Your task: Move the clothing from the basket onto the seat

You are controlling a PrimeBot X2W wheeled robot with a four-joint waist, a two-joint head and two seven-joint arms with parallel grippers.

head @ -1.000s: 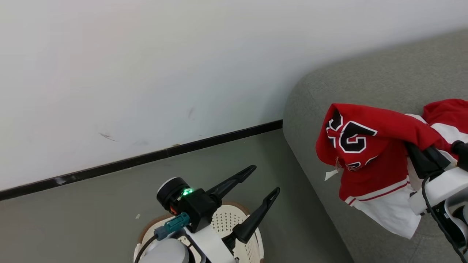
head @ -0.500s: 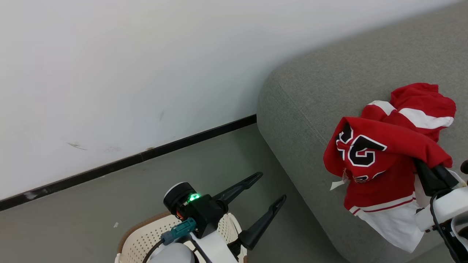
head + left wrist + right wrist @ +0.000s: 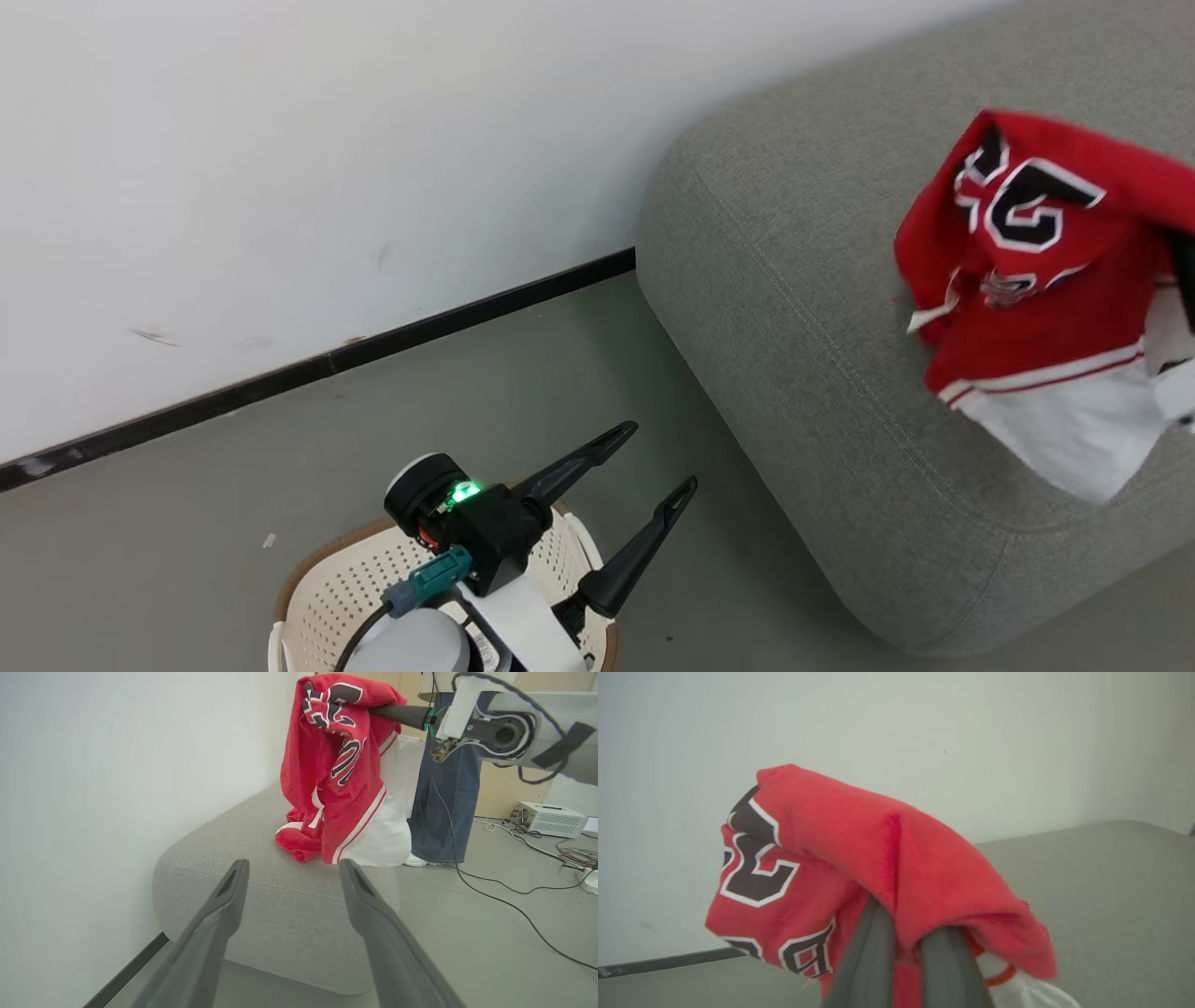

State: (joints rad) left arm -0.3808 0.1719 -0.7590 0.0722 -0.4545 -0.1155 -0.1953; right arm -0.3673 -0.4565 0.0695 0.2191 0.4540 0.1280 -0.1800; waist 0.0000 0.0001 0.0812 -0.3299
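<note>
A red jersey [image 3: 1032,280] with black-and-white numbers and a white lower panel hangs above the grey seat [image 3: 822,317]. My right gripper [image 3: 908,947] is shut on its bunched top; the fabric drapes over the fingertips. The left wrist view shows that gripper [image 3: 397,713] holding the jersey [image 3: 336,765] up, with its lower end at a red bunch with a white stripe [image 3: 295,839] lying on the seat [image 3: 261,877]. My left gripper [image 3: 658,457] stands open and holds nothing, above the cream perforated basket [image 3: 347,597] on the floor.
A white wall with a black skirting [image 3: 373,341] runs behind the basket and the seat. In the left wrist view a person's legs in blue jeans [image 3: 444,802] stand beyond the seat, with cables [image 3: 514,886] and a white box [image 3: 551,819] on the floor.
The head camera has shifted. My right gripper has carried the jersey higher and further in over the seat. The left gripper stays open above the basket.
</note>
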